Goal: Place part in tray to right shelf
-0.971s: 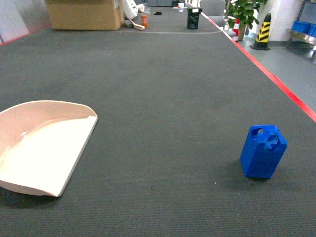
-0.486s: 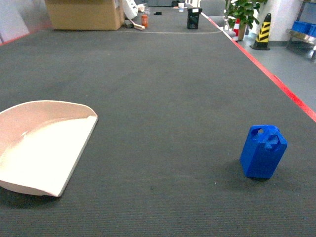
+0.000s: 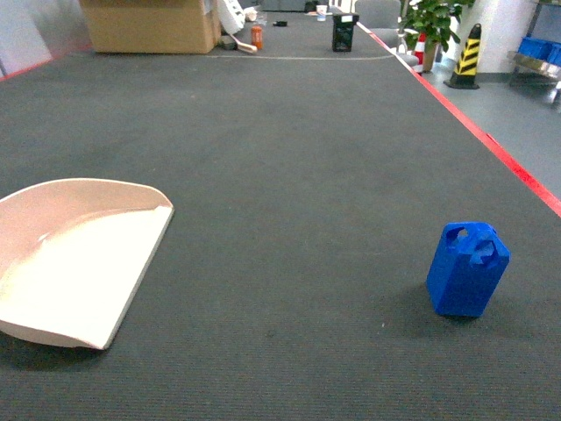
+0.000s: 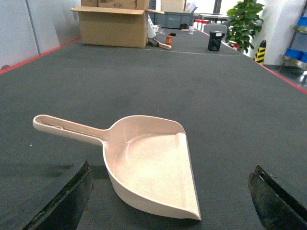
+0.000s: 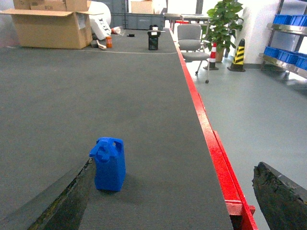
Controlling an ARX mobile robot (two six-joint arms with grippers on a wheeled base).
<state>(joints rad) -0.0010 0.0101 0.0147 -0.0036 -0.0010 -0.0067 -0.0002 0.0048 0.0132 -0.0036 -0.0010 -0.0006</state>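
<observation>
Head view high, slanting down mat; shares tray (image 3: pixel 74 263) with low left wrist, blue part (image 3: pixel 467 267) with right wrist.

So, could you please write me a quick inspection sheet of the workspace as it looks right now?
Surface: dark grey carpet-like table with a red edge strip.
Job's things: cream scoop tray lies flat and empty at left; blue part stands upright at right, well apart from it.
Clutter: cardboard box, black container and orange bottle at the far end.
Grippers: left gripper open, short of the tray; right gripper open, part near its left finger; neither holds anything.
Cables: nothing seen.
Surroundings: potted plant, office chair, striped cone, shelf with blue crates.
</observation>
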